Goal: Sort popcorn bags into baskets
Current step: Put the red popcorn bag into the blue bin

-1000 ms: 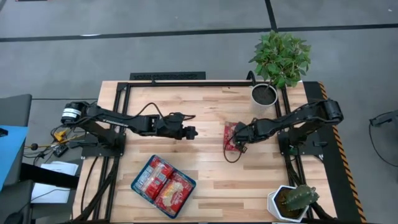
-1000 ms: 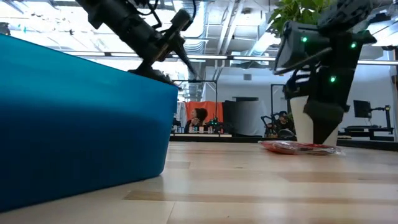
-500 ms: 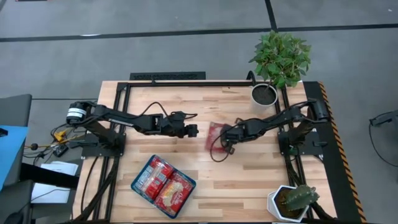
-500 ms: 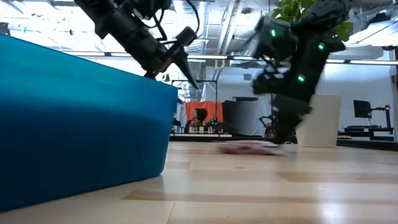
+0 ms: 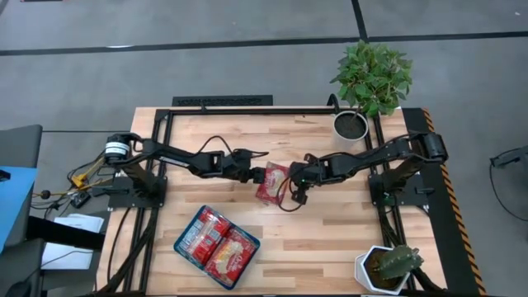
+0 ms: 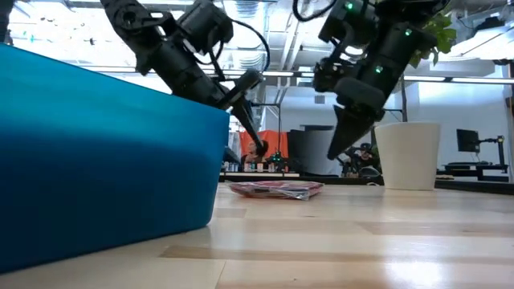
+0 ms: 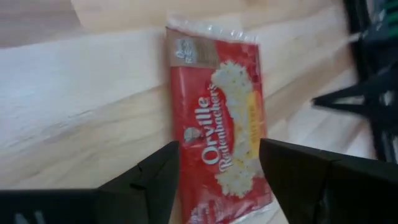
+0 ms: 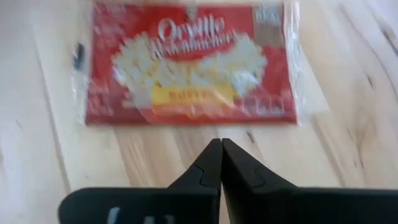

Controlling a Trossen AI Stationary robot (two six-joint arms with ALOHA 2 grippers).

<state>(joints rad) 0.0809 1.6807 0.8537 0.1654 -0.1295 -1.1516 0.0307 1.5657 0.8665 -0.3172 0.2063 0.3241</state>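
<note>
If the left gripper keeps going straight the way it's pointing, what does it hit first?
Most likely the popcorn bag lying flat on the table. The left gripper is open, fingers either side of the bag's near end, angled down at it. How far above the bag it is remains unclear.

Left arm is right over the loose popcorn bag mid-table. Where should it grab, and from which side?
The popcorn bag lies flat on the table, so come straight down. The open left gripper already straddles its width; close across the two long edges near the middle. The right gripper, shut, sits just clear of it.
</note>
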